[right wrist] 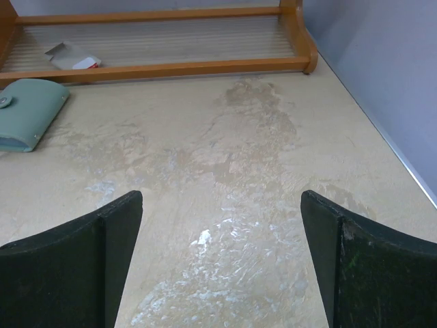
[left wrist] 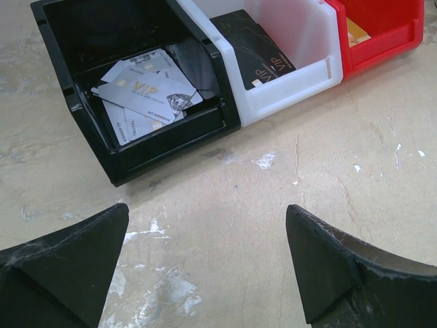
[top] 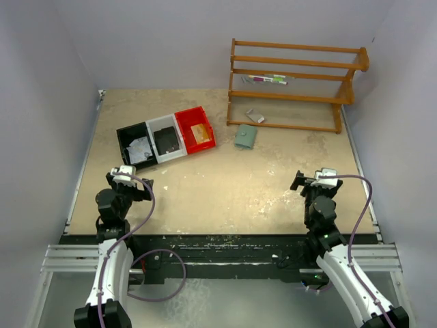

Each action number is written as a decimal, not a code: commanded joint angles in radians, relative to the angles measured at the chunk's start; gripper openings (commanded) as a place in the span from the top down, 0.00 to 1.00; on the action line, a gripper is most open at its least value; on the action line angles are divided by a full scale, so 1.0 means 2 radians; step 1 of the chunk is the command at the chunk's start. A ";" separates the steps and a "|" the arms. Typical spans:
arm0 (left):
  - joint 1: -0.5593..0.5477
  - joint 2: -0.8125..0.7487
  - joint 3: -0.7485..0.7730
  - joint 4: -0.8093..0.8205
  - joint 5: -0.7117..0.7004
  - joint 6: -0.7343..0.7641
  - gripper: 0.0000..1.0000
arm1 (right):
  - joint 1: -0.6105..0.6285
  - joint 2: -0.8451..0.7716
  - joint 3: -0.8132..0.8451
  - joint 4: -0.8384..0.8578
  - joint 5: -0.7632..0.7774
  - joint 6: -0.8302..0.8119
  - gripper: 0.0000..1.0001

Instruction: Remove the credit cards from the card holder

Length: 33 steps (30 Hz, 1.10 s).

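The card holder [top: 246, 137] is a small grey-green pouch lying shut on the table in front of the wooden rack; it also shows at the left edge of the right wrist view [right wrist: 27, 113], snap button up. The credit cards inside it are hidden. My left gripper [top: 128, 178] [left wrist: 207, 213] hovers open over bare table just short of the black bin. My right gripper [top: 315, 181] [right wrist: 220, 198] is open too, nothing between its fingers, well short and to the right of the holder.
Three bins stand in a row at the back left: black bin [top: 135, 145] [left wrist: 82, 41] with silvery VIP cards, white bin [top: 166, 139] with a black card, red bin [top: 196, 130] with an orange card. A wooden rack [top: 293, 85] holds pens and a grey scrap [right wrist: 68, 58].
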 commanded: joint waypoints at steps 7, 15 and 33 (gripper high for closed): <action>0.000 -0.003 0.006 0.023 0.007 0.009 0.01 | -0.001 0.006 0.014 0.026 0.012 0.005 0.00; 0.000 0.006 0.056 -0.017 0.002 0.003 0.01 | -0.001 -0.014 0.035 0.011 0.045 -0.011 0.00; 0.002 0.318 0.573 -0.466 0.072 0.090 0.01 | -0.002 0.241 0.346 -0.112 -0.068 0.267 0.00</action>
